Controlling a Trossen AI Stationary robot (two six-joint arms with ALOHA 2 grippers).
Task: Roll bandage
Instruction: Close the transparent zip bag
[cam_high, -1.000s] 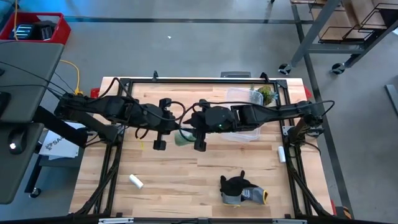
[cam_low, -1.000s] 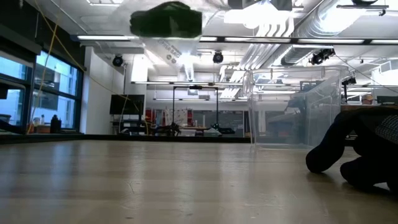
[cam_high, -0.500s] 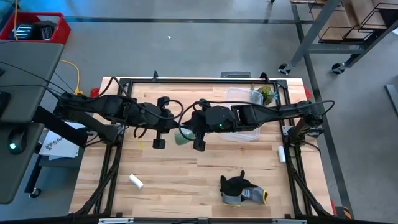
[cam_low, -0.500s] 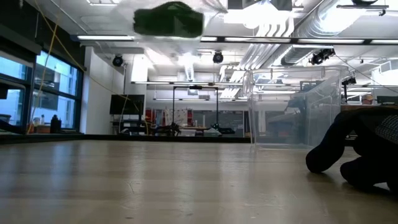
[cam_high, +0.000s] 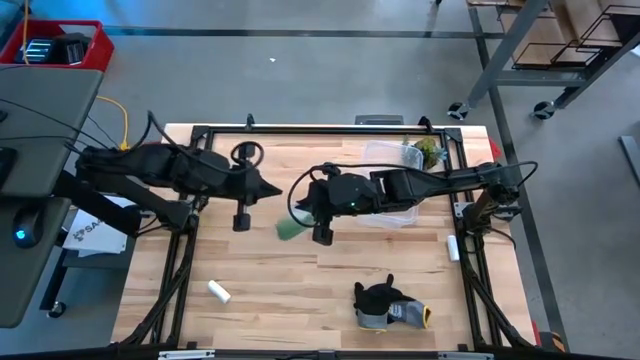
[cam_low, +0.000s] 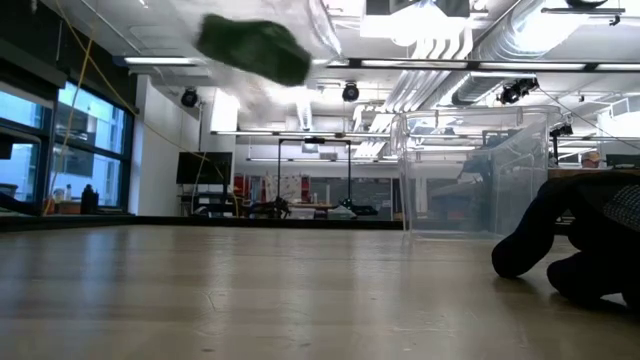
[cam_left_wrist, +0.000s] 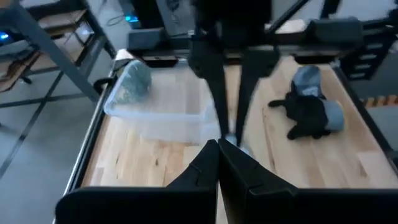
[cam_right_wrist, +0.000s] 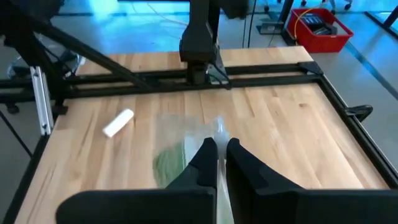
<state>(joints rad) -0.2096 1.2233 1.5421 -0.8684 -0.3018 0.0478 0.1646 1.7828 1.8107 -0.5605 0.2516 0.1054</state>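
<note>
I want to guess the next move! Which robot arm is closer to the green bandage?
The right one. Its right gripper is shut beside the green bandage in mid-table, though I can't tell if it holds it. The left gripper, shut, sits farther off.

The bright green fabric bandage (cam_high: 288, 229) hangs above the wooden table (cam_high: 300, 290), between the left gripper (cam_high: 274, 189) and right gripper (cam_high: 303, 217). The small white cylinder (cam_high: 218, 291) lies toward the front left, the dark grey glove (cam_high: 385, 303) front right, the clear plastic container (cam_high: 392, 160) behind.
</note>
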